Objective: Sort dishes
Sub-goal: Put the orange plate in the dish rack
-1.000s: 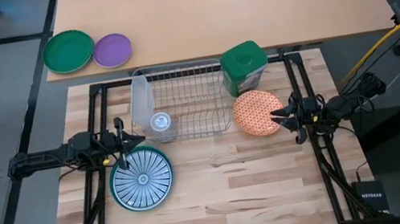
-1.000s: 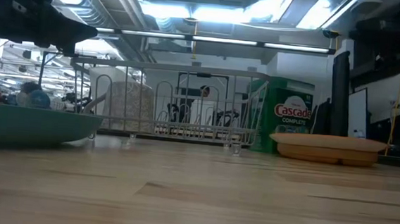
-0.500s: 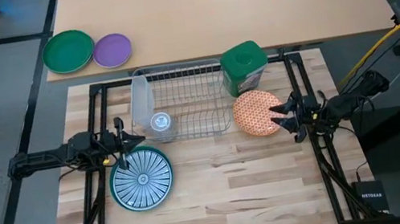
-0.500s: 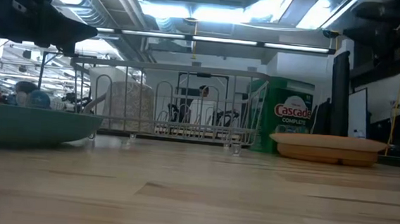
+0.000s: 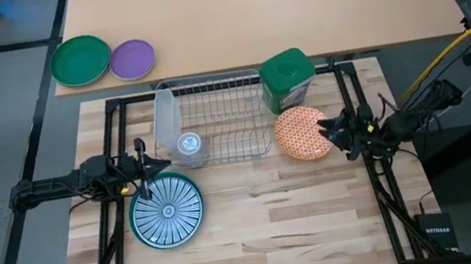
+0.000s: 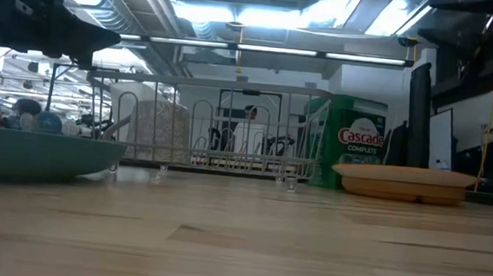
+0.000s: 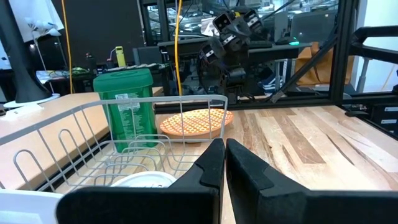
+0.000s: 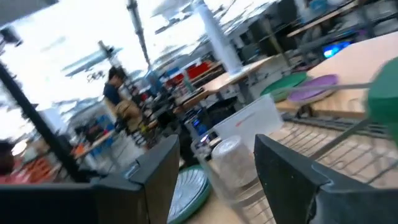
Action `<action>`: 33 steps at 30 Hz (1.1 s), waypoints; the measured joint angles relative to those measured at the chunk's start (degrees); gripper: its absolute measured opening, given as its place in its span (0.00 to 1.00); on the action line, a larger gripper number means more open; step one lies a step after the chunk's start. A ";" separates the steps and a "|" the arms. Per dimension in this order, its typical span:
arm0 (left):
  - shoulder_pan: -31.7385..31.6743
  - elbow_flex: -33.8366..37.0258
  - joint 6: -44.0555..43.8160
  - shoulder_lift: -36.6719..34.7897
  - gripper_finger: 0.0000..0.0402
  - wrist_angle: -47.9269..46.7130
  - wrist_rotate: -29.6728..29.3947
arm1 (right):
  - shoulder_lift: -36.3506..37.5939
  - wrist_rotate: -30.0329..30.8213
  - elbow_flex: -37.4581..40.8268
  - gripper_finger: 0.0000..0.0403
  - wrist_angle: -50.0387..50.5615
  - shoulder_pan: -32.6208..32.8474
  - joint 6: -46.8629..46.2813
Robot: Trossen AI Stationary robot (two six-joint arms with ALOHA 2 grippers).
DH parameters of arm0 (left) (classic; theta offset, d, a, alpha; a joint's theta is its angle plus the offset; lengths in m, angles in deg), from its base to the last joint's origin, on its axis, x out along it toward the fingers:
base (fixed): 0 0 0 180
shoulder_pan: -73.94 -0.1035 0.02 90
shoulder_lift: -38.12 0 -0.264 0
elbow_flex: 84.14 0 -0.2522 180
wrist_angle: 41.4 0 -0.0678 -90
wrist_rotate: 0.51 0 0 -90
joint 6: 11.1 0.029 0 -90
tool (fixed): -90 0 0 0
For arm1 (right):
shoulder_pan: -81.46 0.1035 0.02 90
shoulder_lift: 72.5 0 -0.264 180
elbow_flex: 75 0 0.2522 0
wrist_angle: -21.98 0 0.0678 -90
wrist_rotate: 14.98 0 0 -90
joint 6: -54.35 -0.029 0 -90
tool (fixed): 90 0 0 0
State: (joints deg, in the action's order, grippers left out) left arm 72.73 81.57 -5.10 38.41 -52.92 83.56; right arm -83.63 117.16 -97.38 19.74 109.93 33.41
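Note:
A teal-and-white striped plate (image 5: 167, 210) lies flat on the wooden table, near and to the left of the wire rack (image 5: 219, 120). An orange speckled plate (image 5: 301, 133) lies flat to the right of the rack, and also shows in the low view as the orange plate (image 6: 404, 180). My right gripper (image 5: 325, 132) hovers open over the orange plate's right edge, raised above it and touching nothing. Its own wrist view shows the right gripper (image 8: 217, 180) with nothing between its fingers. My left gripper (image 5: 153, 163) waits shut just beyond the striped plate, by the rack's near left corner.
A green lidded canister (image 5: 287, 78) stands at the rack's far right corner. A clear cup (image 5: 188, 145) and a clear tub (image 5: 166, 115) sit in the rack's left end. A green plate (image 5: 80, 60) and a purple plate (image 5: 132, 59) lie on the far table.
My right gripper has risen a little, tipped its fingers upward and rolled about its own axis, staying over the orange plate's right edge. The plates have not moved.

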 joint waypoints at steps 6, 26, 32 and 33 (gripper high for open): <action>0.00 -0.02 -0.01 -0.01 0.02 0.01 -0.01 | -5.01 -1.94 -0.26 0.52 -0.79 0.00 -0.88; 0.00 0.00 0.00 -0.02 0.02 0.20 -0.26 | -30.15 -5.89 -50.53 0.52 87.90 -11.07 -35.84; 0.00 -0.02 0.00 -0.02 0.02 0.31 -0.97 | -33.19 -24.05 -45.06 0.52 83.89 -22.69 -36.95; 0.00 -0.01 0.00 0.00 0.02 0.35 -1.05 | -33.93 -25.78 -43.62 0.52 82.88 -24.62 -36.94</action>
State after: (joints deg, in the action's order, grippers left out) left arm 72.72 81.55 -5.10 38.42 -52.57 82.51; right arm -117.56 91.38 -141.00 102.62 85.31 -3.53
